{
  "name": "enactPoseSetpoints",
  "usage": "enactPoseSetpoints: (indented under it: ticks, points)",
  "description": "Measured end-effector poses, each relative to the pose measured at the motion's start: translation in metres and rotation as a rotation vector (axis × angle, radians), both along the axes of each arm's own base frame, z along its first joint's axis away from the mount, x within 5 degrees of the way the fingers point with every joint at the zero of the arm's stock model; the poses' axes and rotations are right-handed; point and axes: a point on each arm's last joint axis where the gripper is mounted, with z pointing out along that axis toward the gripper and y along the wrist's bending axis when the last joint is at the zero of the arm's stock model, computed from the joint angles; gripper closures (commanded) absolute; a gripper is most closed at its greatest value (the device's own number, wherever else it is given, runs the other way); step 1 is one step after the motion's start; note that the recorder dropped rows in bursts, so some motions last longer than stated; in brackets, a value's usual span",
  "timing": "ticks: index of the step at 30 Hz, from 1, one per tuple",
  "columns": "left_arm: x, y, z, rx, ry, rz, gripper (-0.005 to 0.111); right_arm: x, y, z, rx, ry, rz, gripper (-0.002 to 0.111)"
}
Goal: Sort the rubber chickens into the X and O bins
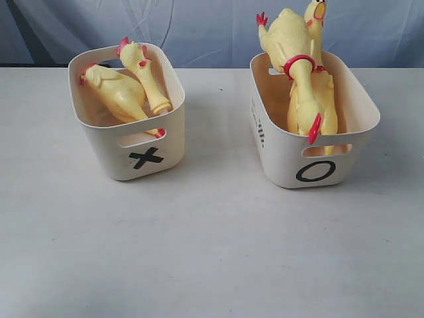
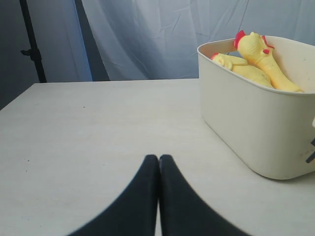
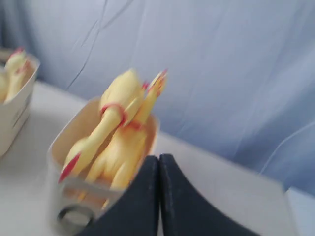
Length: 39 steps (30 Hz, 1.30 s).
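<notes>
The X bin (image 1: pixel 109 142) stands at the left and holds two small yellow rubber chickens (image 1: pixel 118 93), (image 1: pixel 147 76) lying side by side. At the right, the O bin (image 1: pixel 281 149) holds a larger chicken (image 1: pixel 289 40) with a red neck ring, head hanging over the front rim. Behind it a second chicken (image 1: pixel 317 13) pokes its head upward. Neither gripper shows in the exterior view. My left gripper (image 2: pixel 158 157) is shut and empty above the table, beside the X bin (image 2: pixel 246 123). My right gripper (image 3: pixel 158 157) is shut and empty next to the blurred O bin (image 3: pixel 64 189).
A pale table (image 1: pixel 212 245) carries both bins, with a gap of bare surface between them. A blue-white cloth backdrop (image 1: pixel 199 26) hangs behind. A dark stand (image 2: pixel 32 44) rises past the table's far edge in the left wrist view.
</notes>
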Motion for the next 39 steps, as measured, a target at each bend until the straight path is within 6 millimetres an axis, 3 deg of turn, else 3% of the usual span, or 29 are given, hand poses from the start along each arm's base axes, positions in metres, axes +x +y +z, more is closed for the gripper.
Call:
enactPoseSetpoints:
  ticks: [2, 4, 7, 9, 18, 39]
  points:
    - [0.0, 0.0, 0.0, 0.0, 0.0, 0.0, 0.107, -0.006, -0.001, 0.003, 0.054, -0.184, -0.074, 0.109]
    - [0.0, 0.0, 0.0, 0.0, 0.0, 0.0, 0.107, -0.011, 0.001, -0.005, 0.145, -0.243, -0.117, 0.109]
    - [0.0, 0.0, 0.0, 0.0, 0.0, 0.0, 0.107, -0.002, 0.007, -0.049, 0.351, -0.147, -0.166, 0.109]
    - [0.0, 0.0, 0.0, 0.0, 0.0, 0.0, 0.107, 0.007, 0.008, -0.081, 0.377, -0.097, -0.197, 0.109]
    - [0.0, 0.0, 0.0, 0.0, 0.0, 0.0, 0.107, 0.027, 0.005, -0.148, 0.407, -0.04, -0.244, 0.109]
    - [0.0, 0.0, 0.0, 0.0, 0.0, 0.0, 0.107, 0.025, 0.003, -0.169, 0.4, 0.144, -0.307, 0.109]
